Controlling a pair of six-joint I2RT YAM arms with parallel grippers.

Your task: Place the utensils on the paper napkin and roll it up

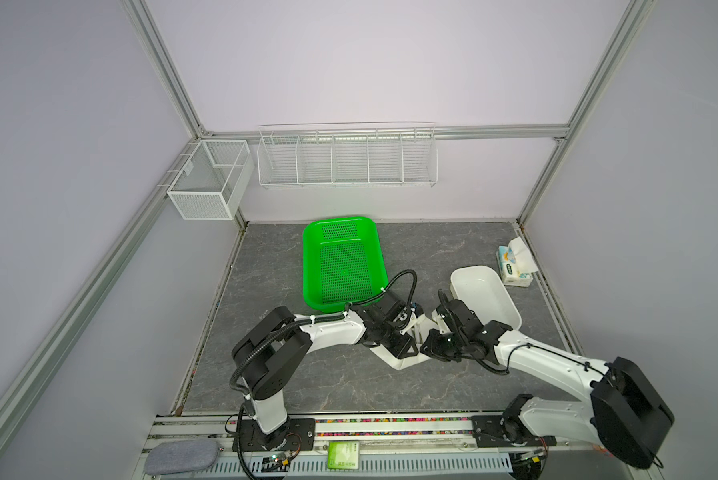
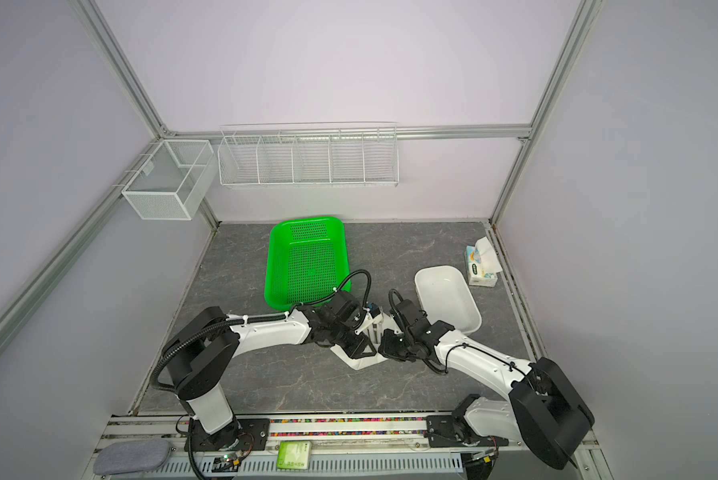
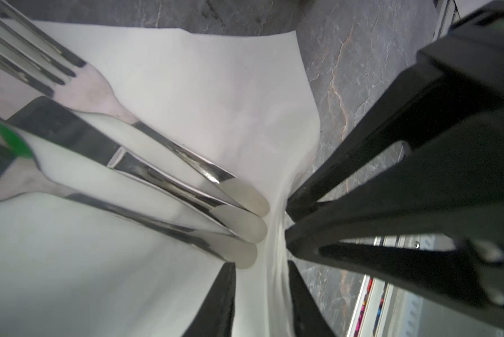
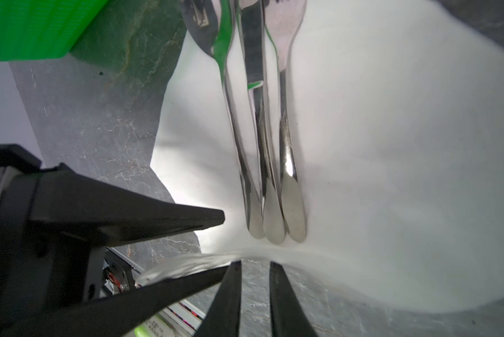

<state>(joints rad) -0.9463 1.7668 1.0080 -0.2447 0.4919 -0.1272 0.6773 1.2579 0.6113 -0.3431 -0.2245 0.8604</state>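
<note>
While parallel, utensils (image 4: 266,163) far-to-near; handles twd front

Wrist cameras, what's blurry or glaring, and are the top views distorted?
Left wrist view: utensils soft at fork tines, sharper at handle tips. Right wrist view: glint on one handle, paper napkin smeared at its lifted edge. Both top views: evenly lit, posts splayed.

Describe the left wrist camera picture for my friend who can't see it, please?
A shiny fork, knife and spoon lie side by side on a white paper napkin, handle ends together. The napkin's edge lifts up between the two black fingers of the left claw, and the right claw reaches the same edge.
</note>
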